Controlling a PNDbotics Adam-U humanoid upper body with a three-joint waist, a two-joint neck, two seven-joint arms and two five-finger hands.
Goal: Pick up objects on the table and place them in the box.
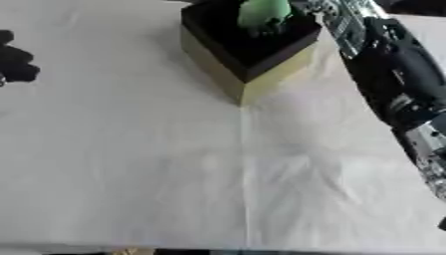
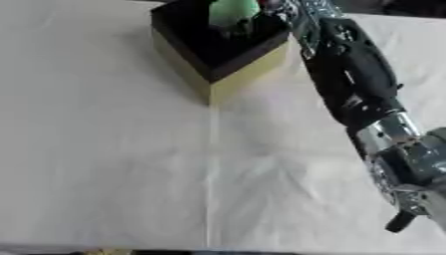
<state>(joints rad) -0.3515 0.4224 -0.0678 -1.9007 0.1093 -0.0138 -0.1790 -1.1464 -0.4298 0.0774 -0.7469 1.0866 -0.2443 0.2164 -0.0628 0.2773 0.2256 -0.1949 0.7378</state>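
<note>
Overhead, right arm (image 2: 353, 79) stretched to box (image 1: 261, 74) — green object (image 1: 264, 12) above it, fingers' state unclear

I count one box (image 1: 261, 69) with a dark inside, one pale green object (image 1: 264, 12) in it, one white cloth (image 1: 131, 164) over the table, and two of my hands: right (image 1: 292, 17), left (image 1: 16, 62).

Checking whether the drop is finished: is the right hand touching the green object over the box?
Cannot tell. In both eye views the green object sits over the box at the end of the right arm, but the right hand itself is hidden, so neither contact nor gap shows.
</note>
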